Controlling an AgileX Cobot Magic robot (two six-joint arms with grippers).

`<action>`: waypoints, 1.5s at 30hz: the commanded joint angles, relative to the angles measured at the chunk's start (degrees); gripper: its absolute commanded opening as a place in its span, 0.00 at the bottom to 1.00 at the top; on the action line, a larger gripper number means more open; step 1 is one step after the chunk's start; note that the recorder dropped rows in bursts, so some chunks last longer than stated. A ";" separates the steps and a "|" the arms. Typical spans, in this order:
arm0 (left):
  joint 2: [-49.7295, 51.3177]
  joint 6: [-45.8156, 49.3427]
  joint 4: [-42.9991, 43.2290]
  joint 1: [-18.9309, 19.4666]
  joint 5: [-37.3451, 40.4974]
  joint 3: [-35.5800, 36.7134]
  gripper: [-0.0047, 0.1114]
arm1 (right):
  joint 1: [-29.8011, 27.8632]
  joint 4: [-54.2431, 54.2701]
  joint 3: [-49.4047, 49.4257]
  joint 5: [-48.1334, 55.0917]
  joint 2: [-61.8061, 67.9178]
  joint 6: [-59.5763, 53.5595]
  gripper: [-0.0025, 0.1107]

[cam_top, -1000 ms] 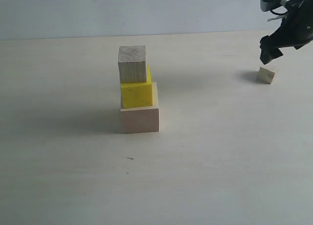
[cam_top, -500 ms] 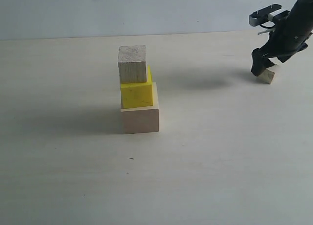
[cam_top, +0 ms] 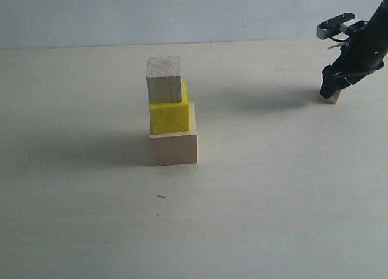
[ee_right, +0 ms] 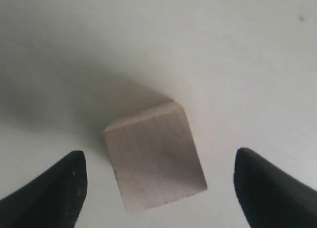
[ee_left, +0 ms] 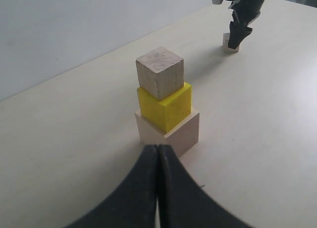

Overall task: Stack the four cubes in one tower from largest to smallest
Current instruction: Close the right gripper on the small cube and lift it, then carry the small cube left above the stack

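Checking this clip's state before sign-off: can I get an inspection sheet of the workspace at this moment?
Surface: pale tabletop, one dark speck in front of the stack.
Job's things: large pale wood cube at the base, bright yellow cube on it, smaller pale wood cube on top; tiny pale wood cube on the table, apart at the right.
Clutter: nothing seen.
Grippers: right gripper open, jaws either side of the tiny cube, not touching it; left gripper shut, empty, facing the stack.
Cables: thin wire by the right wrist.
Surroundings: plain pale wall behind.
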 commanded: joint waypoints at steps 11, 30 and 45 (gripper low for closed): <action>-0.14 0.18 0.51 -0.16 -1.26 0.12 0.04 | -0.20 0.75 -0.34 -2.00 0.06 -4.28 0.66; -0.14 0.18 0.51 -0.16 -1.41 0.12 0.04 | -0.20 0.30 -0.34 -3.78 1.12 -3.83 0.10; -0.61 0.04 0.14 -0.16 -1.66 0.12 0.04 | -0.20 3.48 -0.09 -1.21 -7.91 12.91 0.02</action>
